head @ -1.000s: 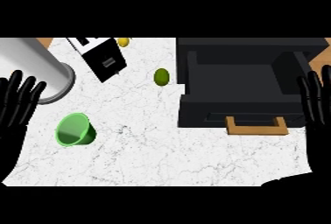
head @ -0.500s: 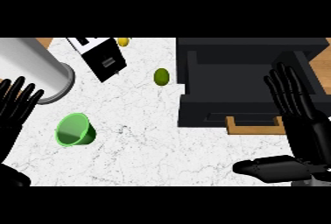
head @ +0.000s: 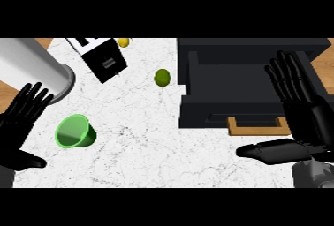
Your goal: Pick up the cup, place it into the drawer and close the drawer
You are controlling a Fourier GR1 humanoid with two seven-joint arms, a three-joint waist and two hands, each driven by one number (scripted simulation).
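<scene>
Cup standing untouched, waiting for a hand to reach it

The green cup (head: pixel 76 131) is standing upright on the bench (head: pixel 150 145) at about eight o'clock, mouth facing the viewer, just beside the open left hand (head: pixel 20 126), fingers straight. The right hand (head: pixel 300 112), also open with thumb spread, is hovering at three o'clock over the open drawer (head: pixel 244 84). Judging from this, the nearer left hand should be curling around the cup's wall, avoiding the olive fruit (head: pixel 161 77).

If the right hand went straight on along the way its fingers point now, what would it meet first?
The right hand points up the view and slightly left, fingers straight, already over the open black drawer. Going on, it would probably cross the drawer's cavity towards its back wall; its height above the drawer is unclear.
</scene>
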